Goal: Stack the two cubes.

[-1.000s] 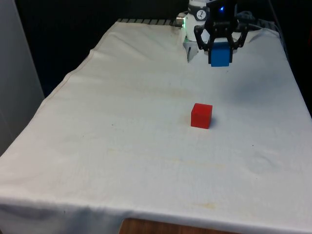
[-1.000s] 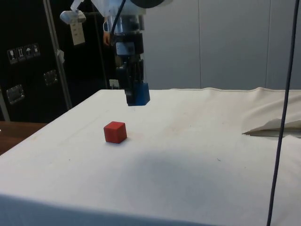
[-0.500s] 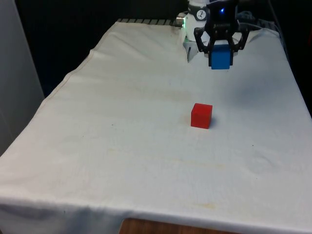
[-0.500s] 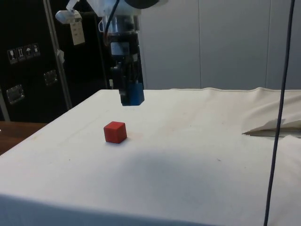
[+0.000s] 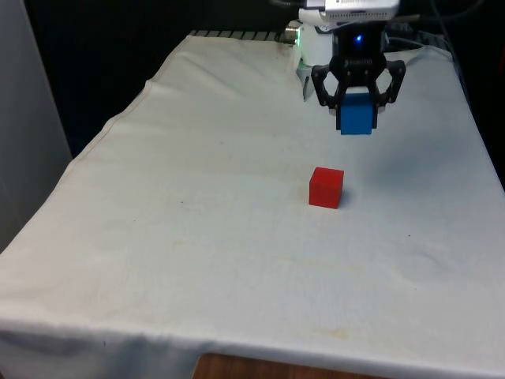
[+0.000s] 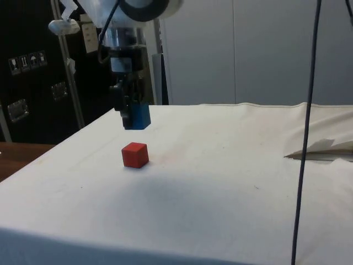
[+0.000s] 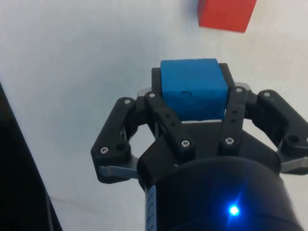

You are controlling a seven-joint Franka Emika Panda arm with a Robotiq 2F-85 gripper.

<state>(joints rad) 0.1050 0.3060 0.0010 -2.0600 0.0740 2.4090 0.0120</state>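
Note:
My gripper is shut on a blue cube and holds it in the air above the white cloth. A red cube rests on the cloth, nearer the camera in the front view and slightly to the front view's left of the blue one. In the side view the blue cube hangs a short way above and slightly nearer the camera than the red cube, with the gripper clamped on it. The wrist view has the blue cube squeezed between the fingers and the red cube on the cloth beyond.
The white cloth covers the whole table and has a raised fold toward the side view's right. A black cable hangs down in the side view's foreground.
The gripper has carried the blue cube toward the red cube and lower; in the side view it shifted left to hang almost over the red cube.

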